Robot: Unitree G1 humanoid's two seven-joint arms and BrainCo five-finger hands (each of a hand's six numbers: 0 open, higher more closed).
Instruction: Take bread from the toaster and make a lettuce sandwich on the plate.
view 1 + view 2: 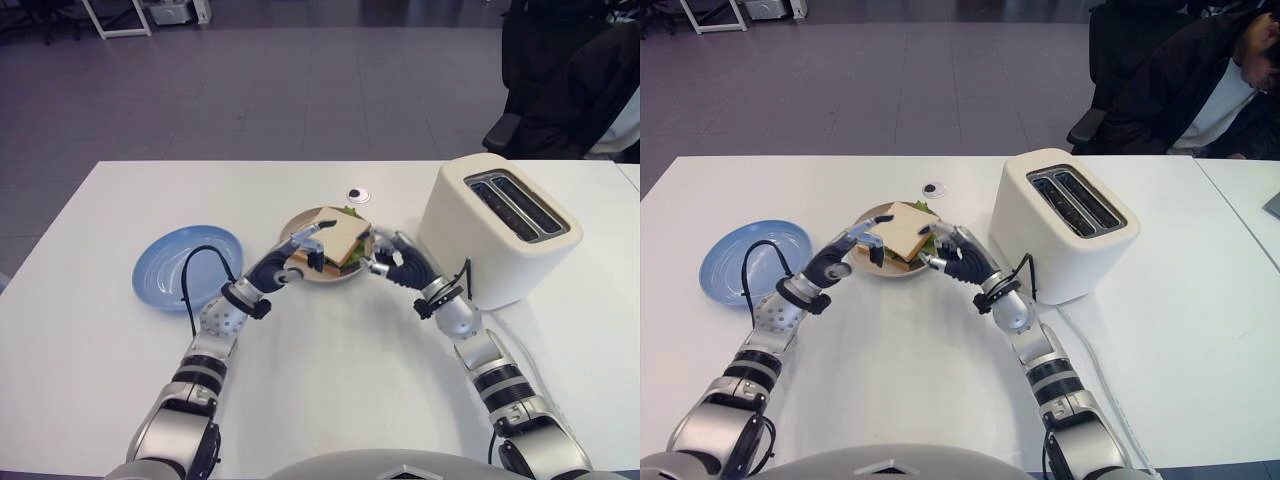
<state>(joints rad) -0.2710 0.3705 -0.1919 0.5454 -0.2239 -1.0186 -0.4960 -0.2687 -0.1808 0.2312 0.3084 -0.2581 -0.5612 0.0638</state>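
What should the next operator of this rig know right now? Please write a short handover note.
Left hand: above the sandwich's left side; open, not touching it.
Right hand: above its right side; open, not touching it.
Sandwich, lettuce showing at its edge, sits on the tan plate, mid-table. Toaster at right, slots look empty. Blue plate at left.
Done: sandwich assembled.
Left: probably only to withdraw both hands.

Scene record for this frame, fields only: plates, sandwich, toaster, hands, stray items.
tan plate: centre of table, left of toaster
sandwich: stacked on tan plate, lettuce peeking out at far edge
toaster: cream, two slots, no bread sticking out
left hand: above sandwich's left edge
right hand: above sandwich's right edge, beside toaster
blue plate: left of tan plate, apart from it
small round object: black and white, behind tan plate
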